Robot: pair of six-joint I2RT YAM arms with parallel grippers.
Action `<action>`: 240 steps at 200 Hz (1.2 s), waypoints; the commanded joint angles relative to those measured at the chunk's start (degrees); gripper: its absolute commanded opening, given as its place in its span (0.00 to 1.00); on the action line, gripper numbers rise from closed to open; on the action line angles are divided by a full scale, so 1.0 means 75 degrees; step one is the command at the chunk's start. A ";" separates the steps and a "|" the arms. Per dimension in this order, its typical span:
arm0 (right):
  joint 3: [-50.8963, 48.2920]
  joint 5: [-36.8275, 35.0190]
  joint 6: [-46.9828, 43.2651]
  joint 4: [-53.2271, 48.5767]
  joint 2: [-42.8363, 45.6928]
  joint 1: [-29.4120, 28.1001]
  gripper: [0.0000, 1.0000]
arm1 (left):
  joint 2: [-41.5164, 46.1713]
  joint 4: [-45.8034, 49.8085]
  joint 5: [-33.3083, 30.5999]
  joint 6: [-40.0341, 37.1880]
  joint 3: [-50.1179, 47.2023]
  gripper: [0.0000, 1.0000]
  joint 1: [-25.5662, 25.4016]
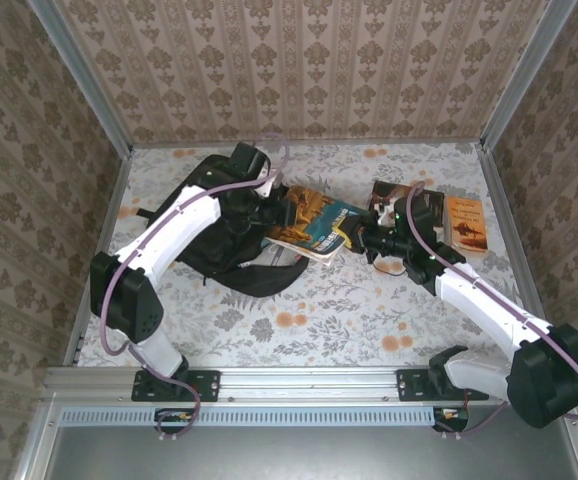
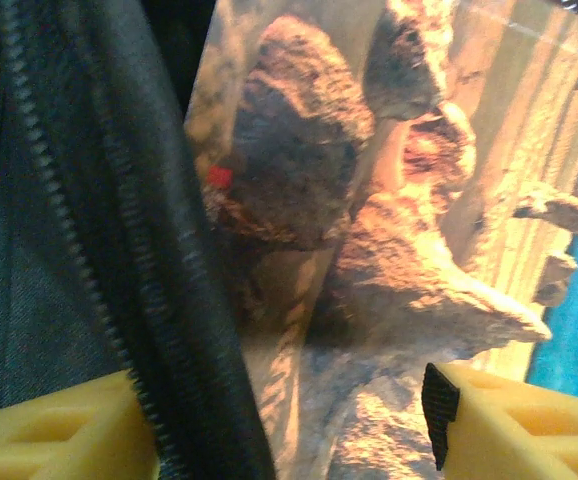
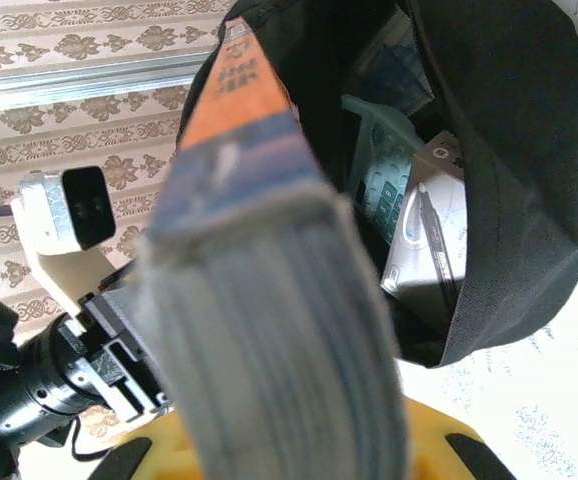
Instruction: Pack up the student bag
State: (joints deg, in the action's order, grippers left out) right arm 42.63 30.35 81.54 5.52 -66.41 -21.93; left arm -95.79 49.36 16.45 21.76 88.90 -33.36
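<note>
Nearest the lens: page block of the book (image 3: 269,330), orange-and-blue spine running away toward the bag, near end clamped in the right gripper (image 3: 309,455). Beyond it, the mouth of the student bag (image 3: 509,150), with a calculator (image 3: 379,170) and a white case with a pen (image 3: 429,235) already inside. Bag on the left-centre of the table (image 1: 349,300), under the left arm, opening turned toward the book. Left gripper (image 2: 289,430) at that opening, yellow fingers (image 2: 59,430) well apart, zip edge (image 2: 159,280) and the book's cover between them; possibly brushing the fabric, but too close and blurred to tell.

Step in hand, as judged: feeding the book's far end through the mouth. To do it well:
- Drive along the book's length, not across it.
- Aim the leading corner inside the zip edge and above the calculator.
- Spread or lift the upper lip with the left fingers before pushing, to prevent fabric folding under the cover.
- Release only with most of the book inside.

A dark-covered book (image 1: 389,198) and an orange-covered book (image 1: 466,222) on the table to the right, apart from the bag.
</note>
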 commanded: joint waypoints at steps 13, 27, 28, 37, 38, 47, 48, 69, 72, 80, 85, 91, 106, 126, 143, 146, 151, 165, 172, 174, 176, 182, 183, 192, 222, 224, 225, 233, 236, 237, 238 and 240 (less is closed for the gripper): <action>-0.0047 0.0223 0.0267 0.0820 0.0101 -0.0021 0.00 | 0.0693 0.0327 -0.0592 -0.0285 -0.0450 0.60 0.0019; -0.0059 0.0219 0.0226 0.0801 0.0113 -0.0026 0.00 | 0.0884 0.0174 -0.0600 -0.0352 -0.0610 0.39 0.0124; -0.0059 0.0219 0.0226 0.0806 0.0113 -0.0022 0.00 | 0.0892 0.0159 -0.0600 -0.0355 -0.0618 0.37 0.0136; -0.0069 0.0223 0.0226 0.0809 0.0104 -0.0017 0.00 | 0.0968 0.0035 -0.0510 -0.0384 -0.0634 0.20 0.0235; -0.0070 0.0227 0.0226 0.0804 0.0103 -0.0023 0.00 | 0.0981 0.0025 -0.0490 -0.0383 -0.0625 0.18 0.0250; -0.0063 0.0232 0.0188 0.0754 0.0110 -0.0019 0.00 | 0.1022 -0.0029 -0.0374 -0.0370 -0.0527 0.04 0.0360; -0.0055 0.0231 0.0178 0.0742 0.0111 -0.0018 0.00 | 0.1026 -0.0030 -0.0375 -0.0370 -0.0501 0.03 0.0371; 0.0173 0.0117 -0.0332 -0.0048 0.0280 -0.0069 0.00 | 0.1064 0.0153 -0.0649 -0.0515 0.0117 0.00 0.0453; 0.0210 0.0058 -0.0409 -0.0206 0.0318 -0.0086 0.00 | 0.1076 0.0196 -0.0715 -0.0549 0.0217 0.00 0.0447; 0.0359 -0.0085 -0.0601 -0.0754 0.0390 -0.0108 0.00 | 0.1091 0.0306 -0.0904 -0.0641 0.0481 0.00 0.0441; 0.0450 -0.0104 -0.0718 -0.1003 0.0396 -0.0118 0.00 | 0.1100 0.0392 -0.0998 -0.0694 0.0633 0.00 0.0441; 0.0512 -0.0076 -0.0800 -0.1157 0.0405 -0.0122 0.00 | 0.1112 0.0481 -0.1110 -0.0757 0.0795 0.00 0.0450; 0.0438 0.0042 -0.0757 -0.1052 0.0372 -0.0178 0.00 | 0.1157 0.0667 -0.1355 -0.0860 0.1131 0.00 0.0452; 0.0351 0.0038 -0.0711 -0.0753 0.0220 -0.0315 0.00 | 0.1270 0.0684 -0.1365 -0.0921 0.1293 0.00 0.0464; 0.0362 0.0145 -0.0605 -0.0305 -0.0124 -0.0403 0.00 | 0.1311 0.0702 -0.1273 -0.0921 0.1353 0.00 0.0476; 0.0365 0.0173 -0.0561 -0.0188 -0.0202 -0.0409 0.00 | 0.1312 0.0702 -0.1252 -0.0921 0.1353 0.00 0.0476; 0.0381 0.0173 -0.0484 -0.0015 -0.0331 -0.0424 0.00 | 0.1317 0.0697 -0.1225 -0.0921 0.1365 0.00 0.0476; 0.0492 0.0212 -0.0281 0.0486 -0.0747 -0.0482 0.00 | 0.1322 0.0705 -0.1113 -0.0921 0.1365 0.00 0.0476; 0.0602 0.0241 -0.0198 0.0701 -0.0948 -0.0517 0.00 | 0.1334 0.0694 -0.1084 -0.0912 0.1365 0.00 0.0476; 0.0639 0.0242 -0.0173 0.0745 -0.1023 -0.0526 0.00 | 0.1340 0.0692 -0.1081 -0.0910 0.1368 0.00 0.0476; 0.0672 0.0245 -0.0158 0.0800 -0.1079 -0.0537 0.00 | 0.1336 0.0686 -0.1080 -0.0909 0.1369 0.00 0.0473; 0.0782 0.0251 -0.0106 0.0942 -0.1275 -0.0578 0.00 | 0.1341 0.0693 -0.1045 -0.0909 0.1378 0.00 0.0476; 0.0801 0.0247 -0.0098 0.0958 -0.1302 -0.0584 0.00 | 0.1343 0.0688 -0.1045 -0.0909 0.1383 0.00 0.0476; 0.0984 0.0243 -0.0003 0.1127 -0.1585 -0.0630 0.00 | 0.1346 0.0678 -0.1015 -0.0903 0.1387 0.00 0.0476; 0.1524 0.0311 0.0270 0.1648 -0.2456 -0.0761 0.00 | 0.1334 0.0666 -0.0951 -0.0910 0.1344 0.00 0.0476; 0.1549 0.0312 0.0281 0.1659 -0.2484 -0.0765 0.00 | 0.1334 0.0671 -0.0951 -0.0915 0.1348 0.00 0.0476; 0.1565 0.0313 0.0289 0.1674 -0.2498 -0.0772 0.00 | 0.1334 0.0665 -0.0945 -0.0912 0.1351 0.00 0.0476; 0.1598 0.0314 0.0367 0.1822 -0.2578 -0.0795 0.00 | 0.1334 0.0665 -0.0956 -0.0909 0.1331 0.00 0.0479; 0.1594 0.0303 0.0392 0.1875 -0.2591 -0.0801 0.00 | 0.1336 0.0668 -0.0951 -0.0910 0.1324 0.00 0.0487; 0.1599 0.0308 0.0397 0.1888 -0.2587 -0.0813 0.00 | 0.1329 0.0670 -0.0945 -0.0910 0.1321 0.00 0.0487; 0.1596 0.0305 0.0399 0.1894 -0.2590 -0.0814 0.00 | 0.1332 0.0671 -0.0948 -0.0909 0.1320 0.00 0.0487; 0.1603 0.0293 0.0410 0.1908 -0.2587 -0.0817 0.00 | 0.1334 0.0675 -0.0944 -0.0909 0.1324 0.00 0.0488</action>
State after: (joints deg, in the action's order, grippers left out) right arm 51.29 30.50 81.71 11.29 -85.34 -27.35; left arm -88.31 56.25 7.70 16.51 96.53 -29.89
